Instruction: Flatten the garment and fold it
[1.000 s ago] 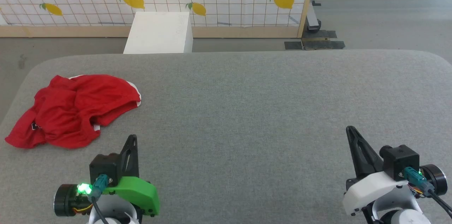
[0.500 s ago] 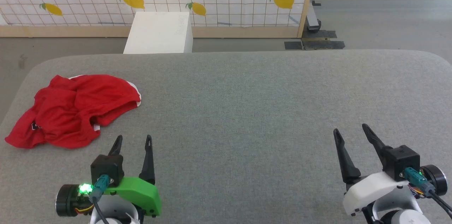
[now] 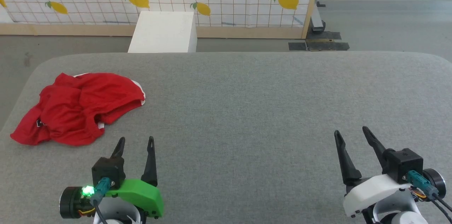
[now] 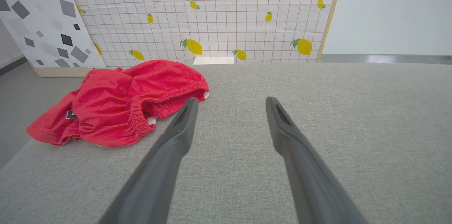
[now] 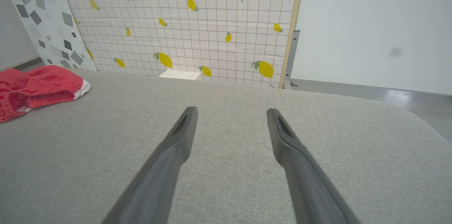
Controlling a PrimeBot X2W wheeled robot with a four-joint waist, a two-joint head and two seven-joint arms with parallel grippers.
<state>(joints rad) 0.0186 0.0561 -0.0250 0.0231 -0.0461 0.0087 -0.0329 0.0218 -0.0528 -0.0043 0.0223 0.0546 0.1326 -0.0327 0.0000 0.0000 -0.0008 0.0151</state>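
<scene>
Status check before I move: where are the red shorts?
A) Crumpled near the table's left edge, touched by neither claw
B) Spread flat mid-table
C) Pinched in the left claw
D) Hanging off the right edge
A: the shorts lie in a crumpled heap by the left edge of the table, ahead and left of the open left claw. The open right claw is far across the table.

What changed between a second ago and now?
Both grippers opened: the left gripper and right gripper had their fingers together a second ago and now stand spread, holding nothing. The head camera shifted slightly. The garment still lies crumpled and untouched at the table's left end.
</scene>
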